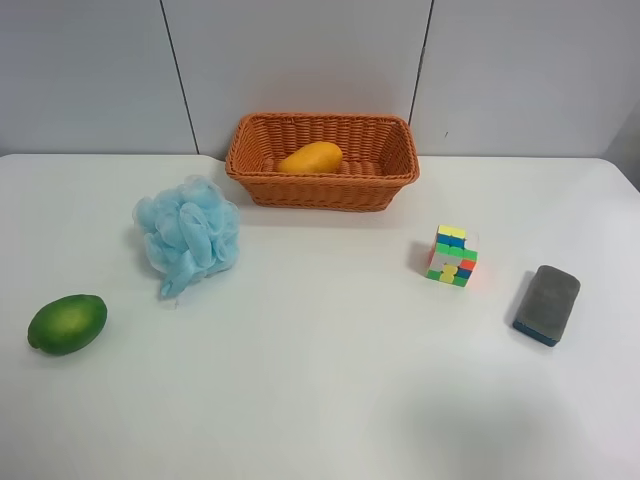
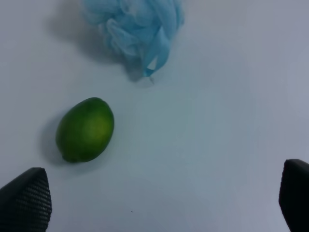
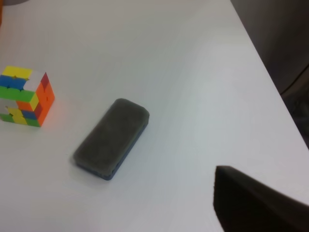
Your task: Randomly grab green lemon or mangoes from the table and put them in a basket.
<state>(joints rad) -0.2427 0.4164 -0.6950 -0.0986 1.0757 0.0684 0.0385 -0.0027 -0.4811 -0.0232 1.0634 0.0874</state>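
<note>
left fingers (image 2: 24,200) spread wide and empty, green lemon (image 2: 85,129) lying on the table (image 2: 217,121) toward their ten o'clock; right gripper's spread untellable. mango (image 1: 310,157) rests in the basket (image 1: 322,190).

- One green lemon (image 1: 67,323)
- One mango (image 1: 310,157)
- One basket (image 1: 322,188)
- One blue bath puff (image 1: 187,233)
- One color cube (image 1: 452,255)
- One gray sponge (image 1: 547,303)
</note>
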